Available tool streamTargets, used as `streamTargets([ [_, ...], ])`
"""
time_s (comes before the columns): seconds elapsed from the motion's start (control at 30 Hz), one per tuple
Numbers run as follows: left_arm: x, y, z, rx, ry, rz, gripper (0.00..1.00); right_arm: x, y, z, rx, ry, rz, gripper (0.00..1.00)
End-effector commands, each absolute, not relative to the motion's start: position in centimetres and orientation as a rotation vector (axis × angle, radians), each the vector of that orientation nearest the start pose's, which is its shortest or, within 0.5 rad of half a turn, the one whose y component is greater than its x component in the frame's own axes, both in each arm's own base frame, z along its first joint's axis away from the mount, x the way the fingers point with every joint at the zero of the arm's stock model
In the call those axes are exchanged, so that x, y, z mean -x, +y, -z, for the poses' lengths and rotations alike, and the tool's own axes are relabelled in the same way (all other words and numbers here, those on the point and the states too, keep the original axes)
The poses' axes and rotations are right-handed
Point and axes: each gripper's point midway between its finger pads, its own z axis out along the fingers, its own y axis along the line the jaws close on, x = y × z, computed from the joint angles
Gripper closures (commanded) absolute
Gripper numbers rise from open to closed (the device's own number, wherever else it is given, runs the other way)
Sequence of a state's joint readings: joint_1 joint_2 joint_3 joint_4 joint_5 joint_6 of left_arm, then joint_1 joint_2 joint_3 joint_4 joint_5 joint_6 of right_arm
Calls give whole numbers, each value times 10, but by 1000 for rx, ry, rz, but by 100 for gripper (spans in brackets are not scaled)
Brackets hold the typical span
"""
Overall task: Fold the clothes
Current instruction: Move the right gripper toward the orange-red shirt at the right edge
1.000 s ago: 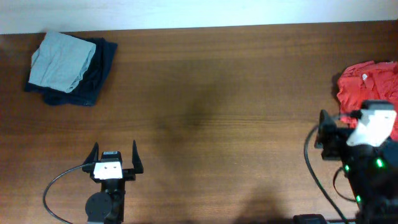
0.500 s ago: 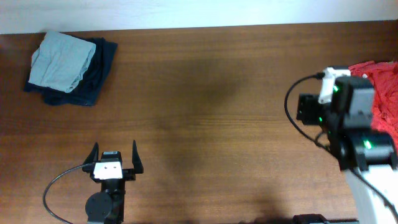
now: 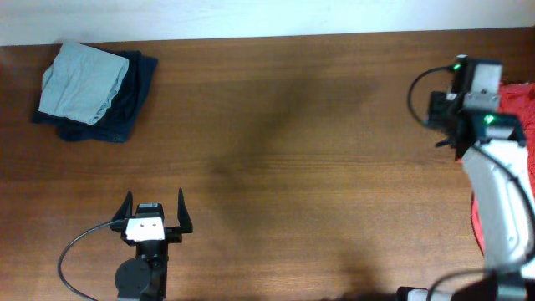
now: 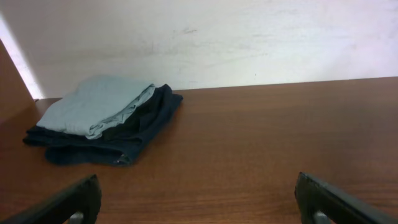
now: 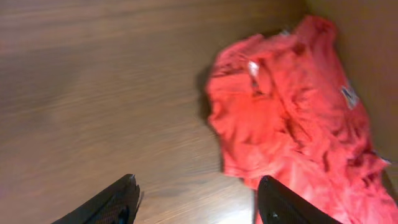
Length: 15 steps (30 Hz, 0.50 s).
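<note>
The clothes (image 5: 292, 118) are a crumpled orange-red heap at the table's right edge, with a small white label showing. From overhead only red strips (image 3: 520, 96) show beside my right arm. My right gripper (image 5: 198, 186) hovers over the wood at the heap's left border, open and holding nothing; its right finger (image 5: 286, 202) overlaps the cloth's edge in the picture. Overhead, the right gripper (image 3: 470, 84) sits at the far right. My left gripper (image 3: 155, 201) rests near the front left, wide open (image 4: 196, 190) over bare wood.
A pale grey-green folded garment (image 3: 84, 79) lies on a dark navy folded one (image 3: 129, 96) at the back left corner, also ahead of the left wrist camera (image 4: 99, 106). A white wall (image 4: 249, 37) runs behind the table's far edge.
My right arm has swung from the front right toward the back right, coming over the red heap. The left arm has not moved.
</note>
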<state>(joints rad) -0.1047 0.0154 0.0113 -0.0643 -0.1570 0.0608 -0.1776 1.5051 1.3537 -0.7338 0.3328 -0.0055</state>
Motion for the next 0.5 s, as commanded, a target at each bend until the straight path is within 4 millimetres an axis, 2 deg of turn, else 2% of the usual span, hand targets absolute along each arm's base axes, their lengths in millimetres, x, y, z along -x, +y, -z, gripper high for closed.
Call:
streamTargets([
  [0.0, -246, -2, -160, -40, 1636, -95, 1, -391, -156, -204, -420, 2459, 547, 34],
  [0.27, -246, -2, -160, -40, 1636, -95, 1, -419, -199, -159, -504, 2491, 522, 34],
  [0.37, -246, -2, -160, -40, 1636, -95, 1, -436, -198, -143, -386, 2507, 480, 34],
  [0.47, -246, -2, -160, -40, 1636, -95, 1, -452, -193, -131, -356, 2493, 419, 34],
])
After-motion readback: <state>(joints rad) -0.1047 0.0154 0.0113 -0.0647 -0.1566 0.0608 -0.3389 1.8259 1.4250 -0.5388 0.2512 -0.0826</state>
